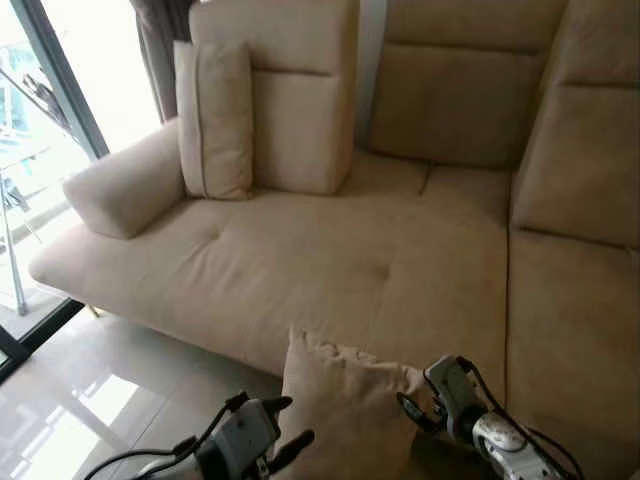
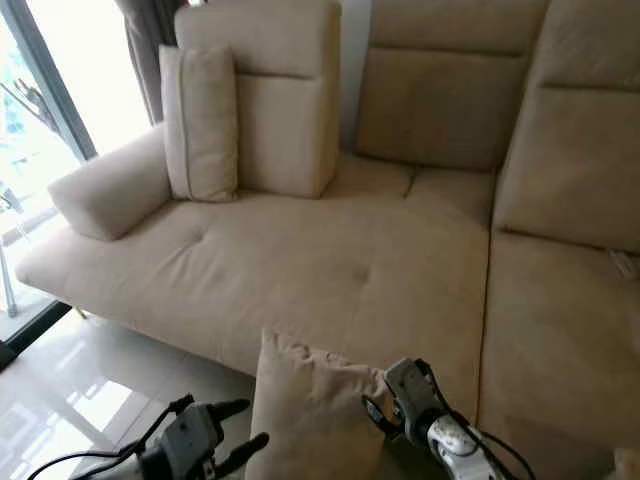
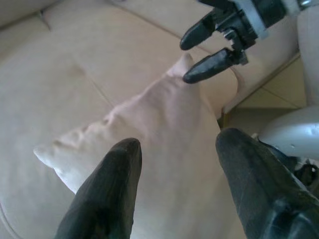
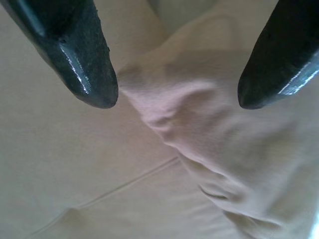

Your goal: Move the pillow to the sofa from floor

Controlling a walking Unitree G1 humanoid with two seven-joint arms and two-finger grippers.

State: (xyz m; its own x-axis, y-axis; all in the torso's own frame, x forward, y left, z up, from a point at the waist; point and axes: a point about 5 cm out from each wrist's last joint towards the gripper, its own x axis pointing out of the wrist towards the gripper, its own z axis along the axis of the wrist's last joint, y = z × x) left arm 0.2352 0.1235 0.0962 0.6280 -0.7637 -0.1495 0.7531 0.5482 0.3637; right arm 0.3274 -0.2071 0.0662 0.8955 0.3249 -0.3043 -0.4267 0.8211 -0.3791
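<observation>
At your far left you have the tall window (image 1: 45,90) with its dark frame, and below it the glossy tiled floor (image 1: 70,400) catching the daylight. Next comes the beige sofa (image 1: 330,270), starting with its low rounded armrest (image 1: 125,185); behind that a slim upright cushion (image 1: 213,120) leans against a bigger back cushion (image 1: 300,95), and a dark curtain (image 1: 160,45) hangs in the corner behind them. Down near the bottom edge, your left gripper (image 1: 285,425) sits just left of the pillow (image 1: 345,410), fingers parted, one black finger reaching toward the pillow's left side; in the left wrist view those fingers (image 3: 107,191) straddle the beige fabric with a clear gap between them, so they are spread and not pinched on anything you can confirm. The pillow itself stands upright on its edge at the front of the sofa, its pointed top corner up and its face against the front of the seat, between your two grippers. To its right, your right gripper (image 1: 415,412) presses in at the pillow's upper right corner; the right wrist view shows its two fingertips (image 4: 92,74) wide apart with the wrinkled pillow edge lying between them, not clamped. Farthest right, the sofa's other section (image 1: 575,330) runs toward you with its tall back cushions (image 1: 590,130) behind.
</observation>
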